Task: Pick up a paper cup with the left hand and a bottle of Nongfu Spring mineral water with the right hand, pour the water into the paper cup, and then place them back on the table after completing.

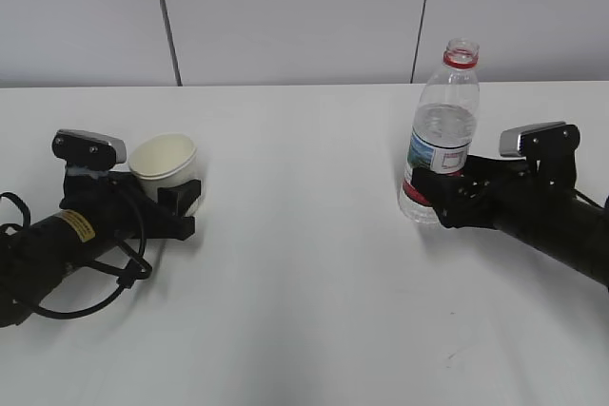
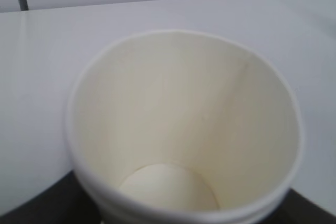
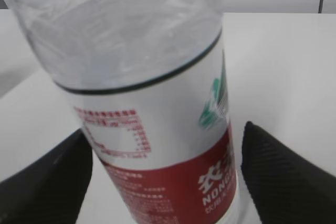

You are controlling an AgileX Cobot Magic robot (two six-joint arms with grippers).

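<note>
The jaws of both arms stand around their objects. In the exterior view, the left hand (image 1: 169, 199), at the left of the frame, has its dark fingers on both sides of the paper cup (image 1: 164, 166), low on its wall, and they seem to be closed on it. At the right of the frame, the right hand (image 1: 440, 189) has its fingers around the lower part of the bottle (image 1: 440, 135), which stands upright without cap, a red ring at its neck. Both objects appear to rest on the table (image 1: 304, 282), well apart from each other.

In the left wrist view, the cup (image 2: 184, 129) fills almost the whole frame. It is empty and dry inside. Only dark corners of the jaws show at the bottom edge, close against the cup wall.

In the right wrist view, the bottle (image 3: 152, 103) stands between the two black fingers (image 3: 283, 171) at the lower left and lower right. A narrow white gap shows on each side of the label, so I cannot tell if they press it already. The water (image 3: 131, 35) reaches above the label.

My judgement: the task is at its beginning. The reaching is done; lifting, pouring and putting back are all left.
</note>
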